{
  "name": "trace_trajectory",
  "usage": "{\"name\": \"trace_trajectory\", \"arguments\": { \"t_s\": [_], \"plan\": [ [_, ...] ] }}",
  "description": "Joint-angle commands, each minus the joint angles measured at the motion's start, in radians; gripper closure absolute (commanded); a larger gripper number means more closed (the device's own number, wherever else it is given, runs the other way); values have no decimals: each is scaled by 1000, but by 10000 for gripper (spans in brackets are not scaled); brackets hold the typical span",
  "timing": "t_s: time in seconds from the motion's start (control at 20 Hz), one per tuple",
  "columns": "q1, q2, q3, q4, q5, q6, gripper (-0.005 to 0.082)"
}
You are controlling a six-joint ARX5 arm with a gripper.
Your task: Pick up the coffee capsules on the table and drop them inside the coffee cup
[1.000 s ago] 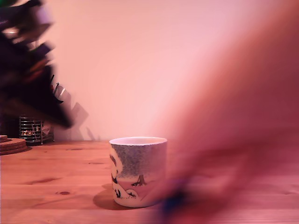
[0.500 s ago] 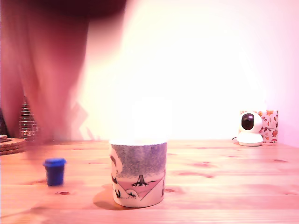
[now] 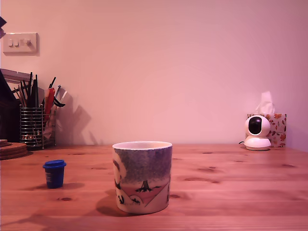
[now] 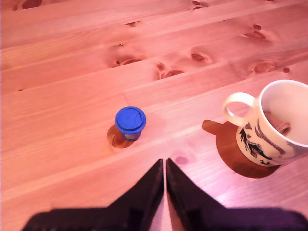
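- One blue capsule [image 3: 54, 173] is standing upright on the bare wood of the desk [image 3: 231, 192], well clear of any edge that is showing; in the exterior view it is sitting to the left of the coffee cup [image 3: 142, 176] and apart from it.
- The cup is sitting upright, nearer the desk's front edge than its back edge, with its handle [image 4: 237, 107] showing only in the wrist view.
- Inside the cup, the wrist view is showing a brownish shape [image 4: 278, 126] against the white wall; it is possibly the brown capsule, but it is too small to be sure.
- The gripper [image 4: 165, 166] is hanging above the desk with its two dark fingers [image 4: 149, 185] pressed almost together, a thin slit between them and nothing held.
- It is pointing toward the blue capsule, which lies just ahead of the tips, not touching them.
- Judged from this, the step in hand is the approach to the blue capsule, with the grasp not yet begun.
- The next move is calling for the fingers to spread wide enough to straddle the capsule's flanged lid, then a descent centred on it.
- Along the desk's back edge a wire pen holder [image 3: 32, 127], a small white camera [image 3: 257, 133] and a tissue box [image 3: 275, 129] are standing well away from the work.
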Motion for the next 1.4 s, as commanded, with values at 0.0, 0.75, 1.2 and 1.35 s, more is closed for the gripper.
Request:
{"name": "trace_trajectory", "arguments": {
  "t_s": [0.0,0.75,1.2,1.35],
  "plan": [
    [-2,3,-23,10,0,-5,793],
    [-2,5,-23,-9,-39,-29,322],
    [-2,5,-41,6,-87,-65,252],
    [-2,5,-63,28,-109,-66,252]
  ]
}}
